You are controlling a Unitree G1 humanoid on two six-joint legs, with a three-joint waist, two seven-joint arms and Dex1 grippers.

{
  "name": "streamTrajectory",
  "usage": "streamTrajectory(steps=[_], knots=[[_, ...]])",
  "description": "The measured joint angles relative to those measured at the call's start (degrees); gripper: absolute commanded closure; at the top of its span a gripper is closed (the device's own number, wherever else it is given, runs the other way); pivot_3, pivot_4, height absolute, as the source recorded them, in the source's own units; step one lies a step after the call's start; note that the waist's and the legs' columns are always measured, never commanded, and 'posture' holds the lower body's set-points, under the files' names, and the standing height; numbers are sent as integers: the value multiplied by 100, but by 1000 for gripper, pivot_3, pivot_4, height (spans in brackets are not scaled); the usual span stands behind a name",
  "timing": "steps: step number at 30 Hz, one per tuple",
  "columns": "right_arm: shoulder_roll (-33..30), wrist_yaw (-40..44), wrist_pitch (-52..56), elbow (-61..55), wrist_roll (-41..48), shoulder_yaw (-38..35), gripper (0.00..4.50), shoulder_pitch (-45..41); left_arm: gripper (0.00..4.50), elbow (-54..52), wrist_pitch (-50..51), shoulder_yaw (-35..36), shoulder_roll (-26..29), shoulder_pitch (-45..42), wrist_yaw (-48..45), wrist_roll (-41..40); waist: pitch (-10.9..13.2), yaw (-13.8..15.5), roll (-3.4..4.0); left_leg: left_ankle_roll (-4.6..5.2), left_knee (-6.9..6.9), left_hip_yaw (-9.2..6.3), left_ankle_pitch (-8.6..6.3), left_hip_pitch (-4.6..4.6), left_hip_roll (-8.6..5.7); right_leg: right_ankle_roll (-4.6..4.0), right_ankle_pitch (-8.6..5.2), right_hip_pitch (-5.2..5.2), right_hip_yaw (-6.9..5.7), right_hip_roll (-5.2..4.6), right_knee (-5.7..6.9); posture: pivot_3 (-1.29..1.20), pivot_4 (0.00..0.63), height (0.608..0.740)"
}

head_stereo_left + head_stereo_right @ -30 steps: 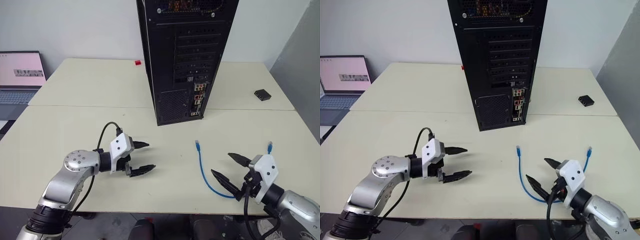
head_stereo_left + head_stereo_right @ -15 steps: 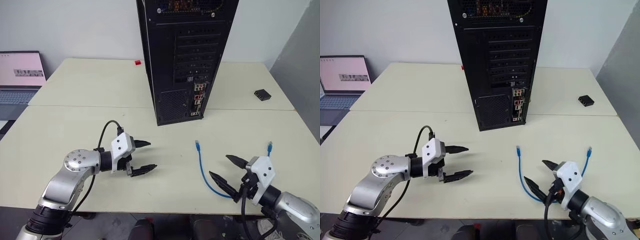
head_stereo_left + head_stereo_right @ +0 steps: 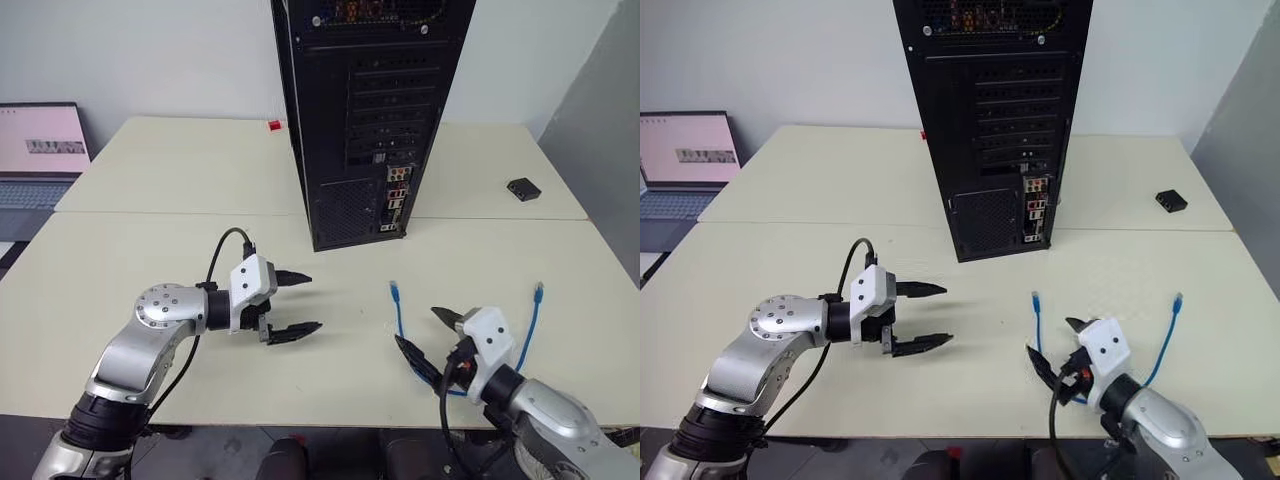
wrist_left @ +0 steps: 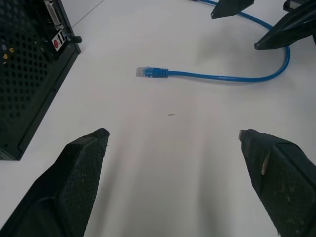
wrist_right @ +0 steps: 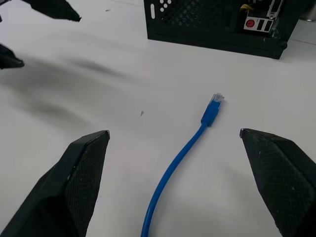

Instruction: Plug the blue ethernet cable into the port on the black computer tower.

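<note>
Having slid left along the table's (image 3: 120, 260) near edge, the right gripper (image 3: 428, 336), jaws spread like the empty left gripper's (image 3: 297, 303), is nearing the blue ethernet cable (image 3: 401, 322) and should pinch just behind its plug.

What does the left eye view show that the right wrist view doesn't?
Left eye view alone: the laptop, the small black box, the red item on the table, the cable's far plug, and more of the height of the computer tower.

Right wrist view alone: a close look at the right tool's fingers spread wide around the near plug.

Both: the blue cable lying loose on the table, the tower's lower rear, and the open left tool.
</note>
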Motion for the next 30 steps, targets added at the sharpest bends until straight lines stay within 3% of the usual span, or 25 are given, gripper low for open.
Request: streamTrajectory(steps=[5,9,17,20,30], knots=[[586,-506,280,527,-465,591,14,-847,0,188,-165,-189,-44,-252,-290,1,-1,-2,-1,0,-1,-1,0,-1,-1,-1,0,-1,-1,1,0,0,150,740],[1091,-968,481,1084,-764,648,14,-1153,0,292,-186,-218,-49,-405,-405,1,0,1,-2,0,0,-3,0,-12,-1,-1,1,-8,-4,-1,-1,0,150,740],[1450,-1228,618,1565,-1095,654,14,-1160,0,298,-166,-258,-162,-602,-445,2,0,-5,-1,0,-1,-4,0,-8,0,-1,1,-8,-5,-1,3,0,150,740],[1532,-1230,636,1659,-1139,746,509,-1152,0,298,-149,-289,-186,-602,-445,2,0,-10,-1,0,-1,-3,0,-7,0,-1,1,-8,-4,-1,5,0,150,740],[1746,-1347,564,2001,-1519,851,2771,-1425,0,365,-151,-292,-214,-650,-445,27,-1,-16,-1,0,-1,-3,0,-5,0,-1,1,-8,-3,0,7,0,150,740]])
